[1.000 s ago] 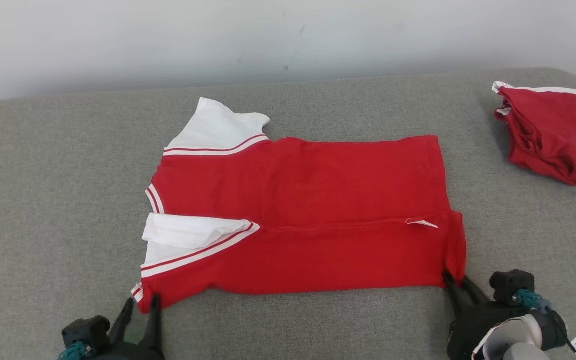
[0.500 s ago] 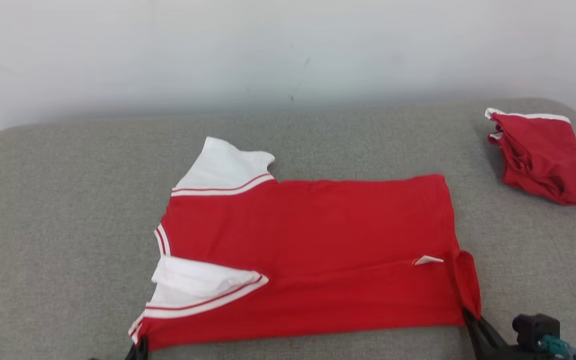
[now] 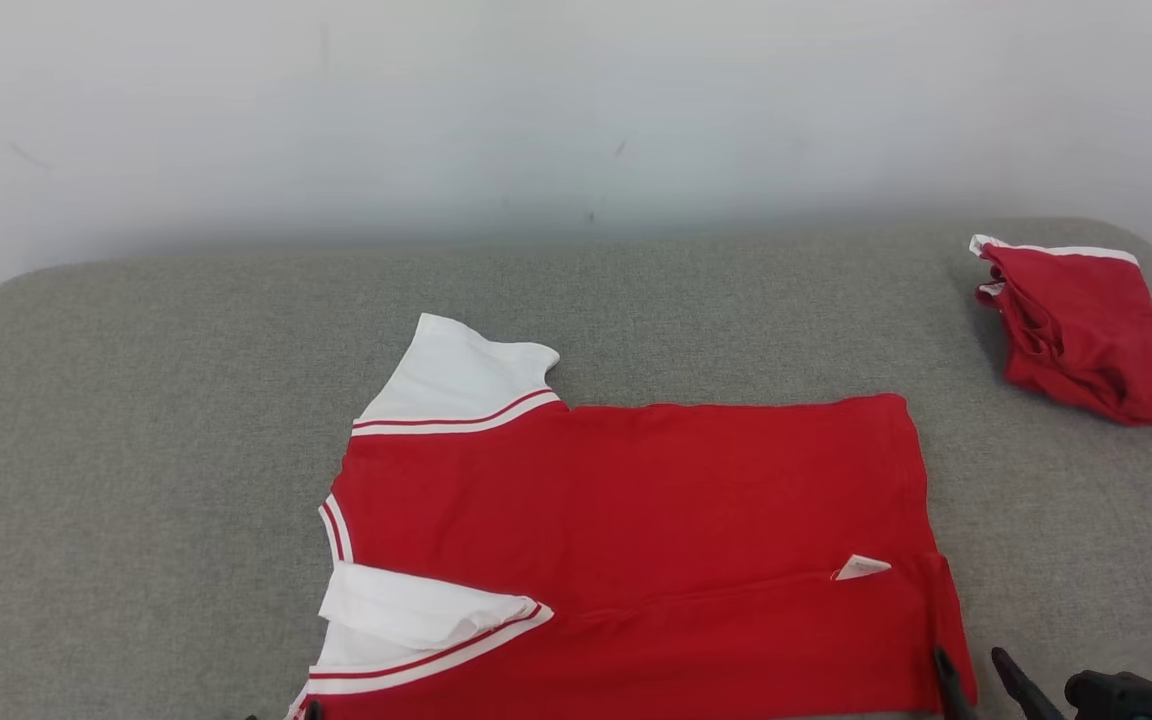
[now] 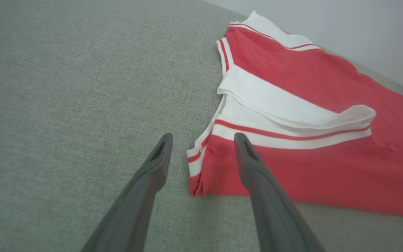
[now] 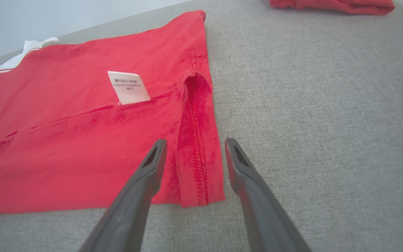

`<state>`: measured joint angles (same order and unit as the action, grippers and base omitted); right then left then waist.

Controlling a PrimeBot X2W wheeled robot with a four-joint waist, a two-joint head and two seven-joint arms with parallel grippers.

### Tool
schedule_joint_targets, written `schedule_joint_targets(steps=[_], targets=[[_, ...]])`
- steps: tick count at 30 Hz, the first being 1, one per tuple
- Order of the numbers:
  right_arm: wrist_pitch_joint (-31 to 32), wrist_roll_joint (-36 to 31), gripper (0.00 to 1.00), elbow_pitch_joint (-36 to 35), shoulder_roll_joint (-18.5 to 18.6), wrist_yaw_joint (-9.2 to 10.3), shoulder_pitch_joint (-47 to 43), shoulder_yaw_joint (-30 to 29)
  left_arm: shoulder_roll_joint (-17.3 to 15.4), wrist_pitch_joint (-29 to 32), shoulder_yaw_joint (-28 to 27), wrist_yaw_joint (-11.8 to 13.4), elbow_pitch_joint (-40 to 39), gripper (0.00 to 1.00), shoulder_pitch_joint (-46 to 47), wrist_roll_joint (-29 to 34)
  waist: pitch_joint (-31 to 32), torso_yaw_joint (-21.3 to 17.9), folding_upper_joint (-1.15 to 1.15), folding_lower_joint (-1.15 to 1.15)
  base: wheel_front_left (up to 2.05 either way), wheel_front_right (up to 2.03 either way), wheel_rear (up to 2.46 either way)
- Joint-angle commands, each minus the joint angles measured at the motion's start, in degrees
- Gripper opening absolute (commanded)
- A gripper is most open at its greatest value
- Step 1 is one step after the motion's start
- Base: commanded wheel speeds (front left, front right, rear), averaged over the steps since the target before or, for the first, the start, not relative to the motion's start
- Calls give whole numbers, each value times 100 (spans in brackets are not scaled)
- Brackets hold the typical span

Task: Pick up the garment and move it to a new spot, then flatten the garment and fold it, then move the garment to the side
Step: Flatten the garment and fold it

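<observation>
The garment (image 3: 636, 500) is a red shirt with white sleeves, spread flat on the grey cushion, its near long edge folded over towards the middle. A white label (image 5: 128, 87) pokes out at that fold. In the left wrist view my left gripper (image 4: 203, 138) is open, its fingers either side of the near collar-end corner of the garment (image 4: 327, 168), which lies loose. My right gripper (image 5: 195, 141) is open too, straddling the near hem corner of the garment (image 5: 65, 140). Its fingertips show at the head view's bottom right, where the right gripper (image 3: 971, 668) holds nothing.
A second red garment (image 3: 1086, 330) lies bunched at the cushion's far right corner. The grey cushion (image 3: 136, 450) has bare room to the left and behind the shirt. A pale wall rises behind its rounded far edge.
The head camera has tilted up, so everything sits lower in the picture. Both grippers closed on the near corners half a second ago and now stand open, with the corners resting on the cushion.
</observation>
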<state>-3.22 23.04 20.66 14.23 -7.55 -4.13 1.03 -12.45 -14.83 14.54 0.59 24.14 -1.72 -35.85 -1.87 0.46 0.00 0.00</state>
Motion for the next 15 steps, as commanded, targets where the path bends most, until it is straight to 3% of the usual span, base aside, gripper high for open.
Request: schedule_joint_targets(steps=[1,7,15], targets=[[-57,-50,100,-72,-28,16,-71,-17,-7,-19,-28,29,-39,100,-103,5,30,10,0,0,0,0,0],[-466,-130,100,-497,-166,16,-127,-55,43,-33,-487,78,-696,100,-231,508,152,11,0,0,0,0,0],[-1125,-344,100,-734,-569,16,-107,-10,545,-36,-1220,-18,-1629,100,-472,1800,235,-3,0,0,0,0,0]])
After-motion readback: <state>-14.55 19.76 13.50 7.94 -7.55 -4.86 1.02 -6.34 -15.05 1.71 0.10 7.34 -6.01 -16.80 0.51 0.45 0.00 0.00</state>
